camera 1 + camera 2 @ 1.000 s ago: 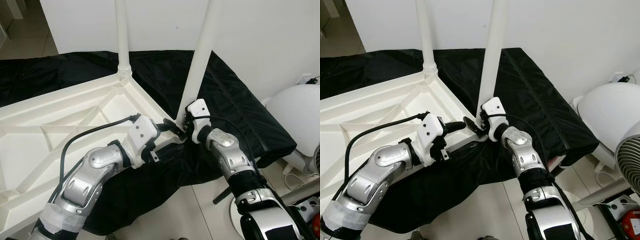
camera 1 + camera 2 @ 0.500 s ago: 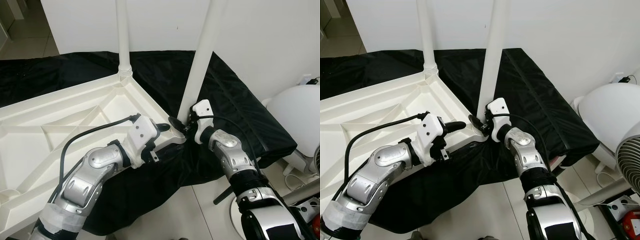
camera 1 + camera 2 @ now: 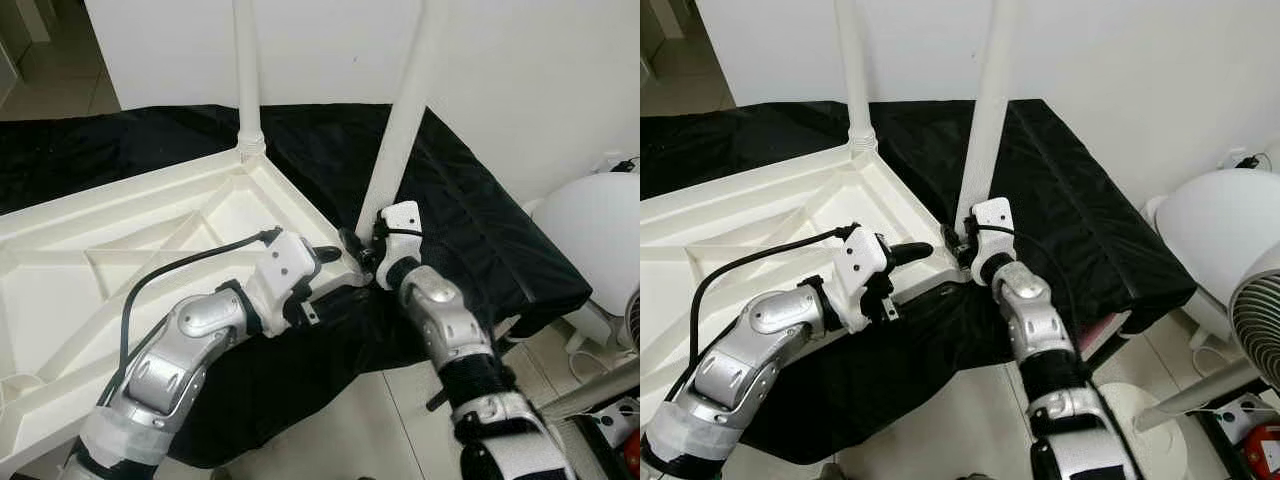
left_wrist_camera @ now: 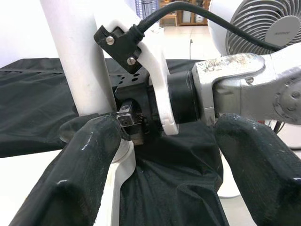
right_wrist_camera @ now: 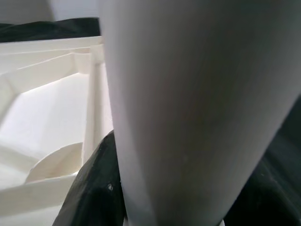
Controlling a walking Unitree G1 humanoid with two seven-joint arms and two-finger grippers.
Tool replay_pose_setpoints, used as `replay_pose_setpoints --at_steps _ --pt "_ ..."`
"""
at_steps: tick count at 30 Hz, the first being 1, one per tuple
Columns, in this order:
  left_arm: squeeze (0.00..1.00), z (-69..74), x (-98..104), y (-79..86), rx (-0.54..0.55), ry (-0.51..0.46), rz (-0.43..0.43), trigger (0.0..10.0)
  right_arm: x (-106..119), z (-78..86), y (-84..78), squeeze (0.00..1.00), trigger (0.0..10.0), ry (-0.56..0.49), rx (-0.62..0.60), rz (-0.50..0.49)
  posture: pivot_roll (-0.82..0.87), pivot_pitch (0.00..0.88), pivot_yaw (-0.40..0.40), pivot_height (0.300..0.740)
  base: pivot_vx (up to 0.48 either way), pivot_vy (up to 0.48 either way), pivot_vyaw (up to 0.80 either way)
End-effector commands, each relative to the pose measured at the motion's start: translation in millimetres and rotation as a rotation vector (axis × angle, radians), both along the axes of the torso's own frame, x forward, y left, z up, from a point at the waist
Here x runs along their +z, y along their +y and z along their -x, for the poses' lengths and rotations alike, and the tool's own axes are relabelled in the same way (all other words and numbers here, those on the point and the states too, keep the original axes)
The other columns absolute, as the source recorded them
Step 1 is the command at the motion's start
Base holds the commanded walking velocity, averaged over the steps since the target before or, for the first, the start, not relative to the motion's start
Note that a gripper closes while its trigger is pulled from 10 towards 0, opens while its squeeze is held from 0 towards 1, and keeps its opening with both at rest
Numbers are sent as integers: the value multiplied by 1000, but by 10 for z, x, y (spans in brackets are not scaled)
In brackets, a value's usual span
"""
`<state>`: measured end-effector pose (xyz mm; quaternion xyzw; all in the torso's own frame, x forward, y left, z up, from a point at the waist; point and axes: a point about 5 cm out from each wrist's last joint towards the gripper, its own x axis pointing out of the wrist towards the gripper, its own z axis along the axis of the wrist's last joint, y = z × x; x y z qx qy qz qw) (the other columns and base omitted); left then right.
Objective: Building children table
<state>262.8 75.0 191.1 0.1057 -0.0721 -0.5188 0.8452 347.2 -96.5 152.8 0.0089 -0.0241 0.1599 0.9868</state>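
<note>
Right gripper [image 3: 362, 250] pinches near-right table leg [image 3: 400, 130] low; left gripper [image 3: 335, 262] spread. Light, stiff, slick plastic; hold near socket.

A white table top [image 3: 150, 250] lay upside down on a black cloth [image 3: 470, 220]. One white leg [image 3: 247, 80] stood at its 12 o'clock corner. The right gripper [image 3: 362, 248] gripped another leg [image 3: 400, 130] at 3 o'clock, with the left gripper [image 3: 335, 258] just beside it.
</note>
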Motion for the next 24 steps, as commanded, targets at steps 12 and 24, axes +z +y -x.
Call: replay_pose_setpoints --at_steps 12,24 --pt "0 4 -47 -18 -1 3 -9 10000 -1 166 124 0 10000 -16 -220 -104 42 34 -53 740 0 0 0" --pt "0 14 -45 -6 4 0 -9 10000 14 200 -16 1000 10000 -41 -211 -118 54 30 -61 740 0 0 0"
